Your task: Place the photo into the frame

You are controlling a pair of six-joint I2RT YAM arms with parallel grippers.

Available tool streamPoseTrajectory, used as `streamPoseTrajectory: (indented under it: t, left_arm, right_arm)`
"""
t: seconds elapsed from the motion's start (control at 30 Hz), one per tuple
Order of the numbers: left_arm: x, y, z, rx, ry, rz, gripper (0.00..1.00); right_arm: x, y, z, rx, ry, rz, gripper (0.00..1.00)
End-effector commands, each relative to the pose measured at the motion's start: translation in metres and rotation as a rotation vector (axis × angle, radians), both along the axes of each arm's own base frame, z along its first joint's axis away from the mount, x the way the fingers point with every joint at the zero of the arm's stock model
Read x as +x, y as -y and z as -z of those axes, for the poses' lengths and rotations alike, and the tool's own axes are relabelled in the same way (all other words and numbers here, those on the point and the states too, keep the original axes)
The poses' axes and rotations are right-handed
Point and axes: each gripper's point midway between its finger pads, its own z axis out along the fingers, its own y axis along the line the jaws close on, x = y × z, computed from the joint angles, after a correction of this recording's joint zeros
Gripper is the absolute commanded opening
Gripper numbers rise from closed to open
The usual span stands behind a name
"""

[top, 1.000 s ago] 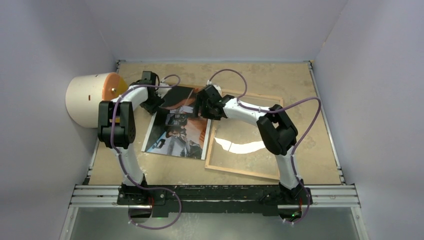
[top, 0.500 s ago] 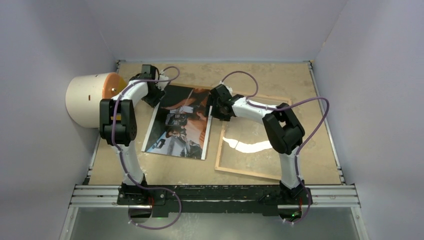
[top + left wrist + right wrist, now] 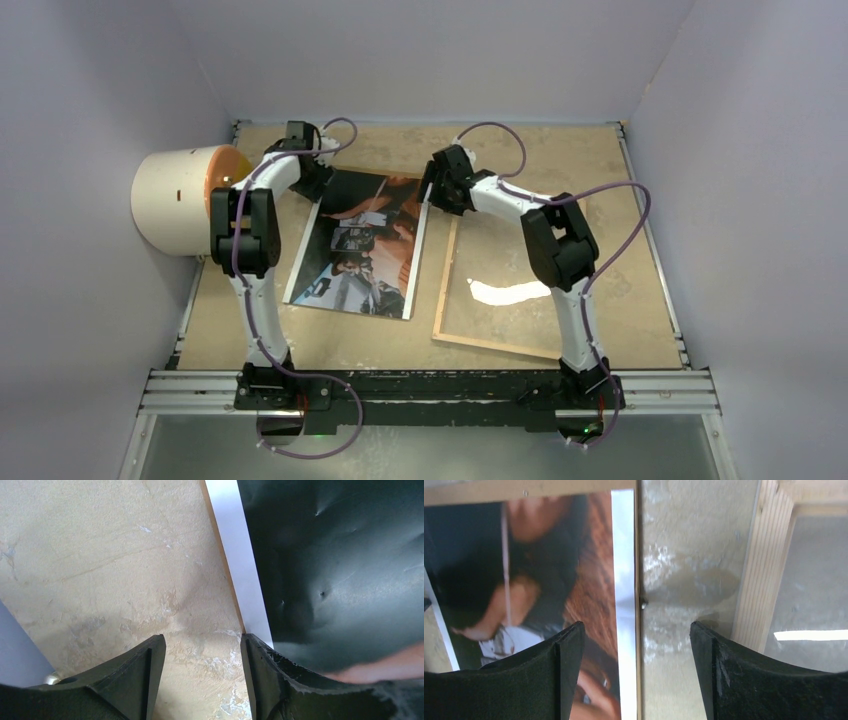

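Note:
The photo (image 3: 360, 245) lies picture side up at the table's centre-left. The frame (image 3: 446, 270) lies to its right, wood-brown back up, its glass pane (image 3: 510, 270) showing glare. My left gripper (image 3: 316, 180) is open and empty at the photo's far left corner. In the left wrist view (image 3: 202, 645) its right finger (image 3: 272, 675) is over the photo's white border (image 3: 235, 555). My right gripper (image 3: 441, 190) is open and empty. In the right wrist view (image 3: 637, 630) it straddles the photo's right white border.
A thin brown board edge (image 3: 637, 555) shows under the photo's border. A white cylinder with an orange end (image 3: 185, 195) lies at the left wall. Grey walls close in the table (image 3: 300, 335) on three sides.
My right gripper moved off the photo, away and to the right, and the frame slid right, opening a gap. My left gripper moved to the photo's far left corner.

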Motion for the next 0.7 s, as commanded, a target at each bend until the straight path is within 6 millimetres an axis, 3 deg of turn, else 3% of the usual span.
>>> streamPoseTrajectory:
  t: [0.0, 0.33, 0.67]
  left_arm:
    - [0.013, 0.011, -0.003, -0.058, 0.052, -0.007, 0.60]
    - [-0.007, 0.051, 0.009, -0.124, -0.004, 0.129, 0.60]
    - [-0.021, 0.046, 0.020, -0.092, -0.055, 0.161, 0.54]
  right_arm:
    - [0.014, -0.007, 0.007, 0.014, 0.006, -0.015, 0.78]
    - [0.020, -0.021, 0.006, 0.119, 0.028, -0.034, 0.75]
    - [0.036, -0.025, 0.003, 0.104, 0.064, -0.036, 0.69]
